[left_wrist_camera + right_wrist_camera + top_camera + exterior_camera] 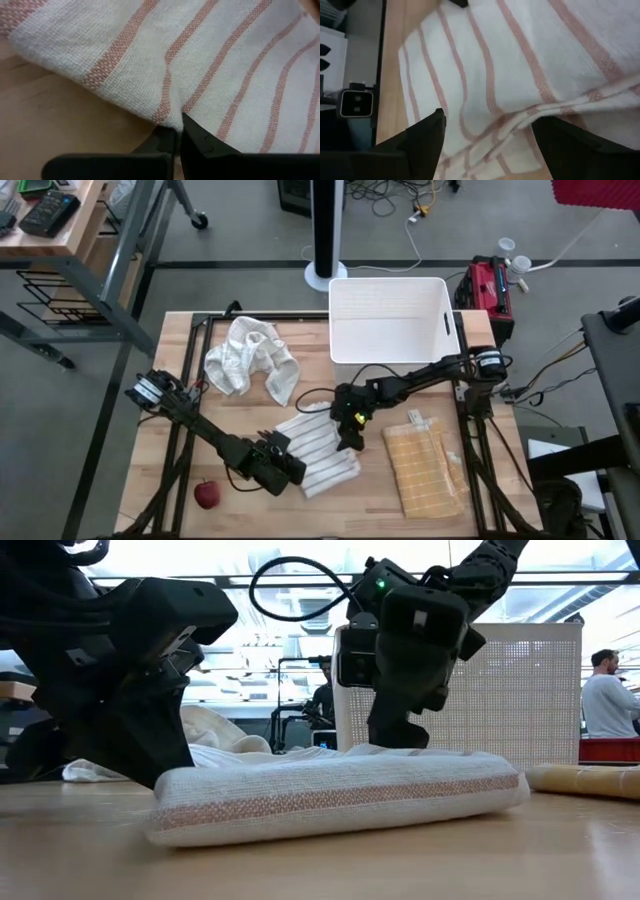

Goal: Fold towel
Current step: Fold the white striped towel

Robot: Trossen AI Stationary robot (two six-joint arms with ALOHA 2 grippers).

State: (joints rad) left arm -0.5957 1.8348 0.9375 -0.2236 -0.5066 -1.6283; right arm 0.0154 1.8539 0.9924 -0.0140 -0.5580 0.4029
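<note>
Pinching striped towel (318, 452) edge, left gripper (290, 465) fingers pressed together, anchoring fold on surface (180, 420); right gripper (352, 436) fingers spread above towel, likely released.

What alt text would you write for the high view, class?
Two dark arms meet over a red-striped white towel on a wooden table; the left gripper pinches its edge, the right gripper hangs open above it.

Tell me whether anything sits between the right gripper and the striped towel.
Nothing visible does. The right gripper hangs open directly over the striped towel, its fingers spread above the bare cloth. The left gripper is shut on the towel's other edge, clear of that spot.
</note>
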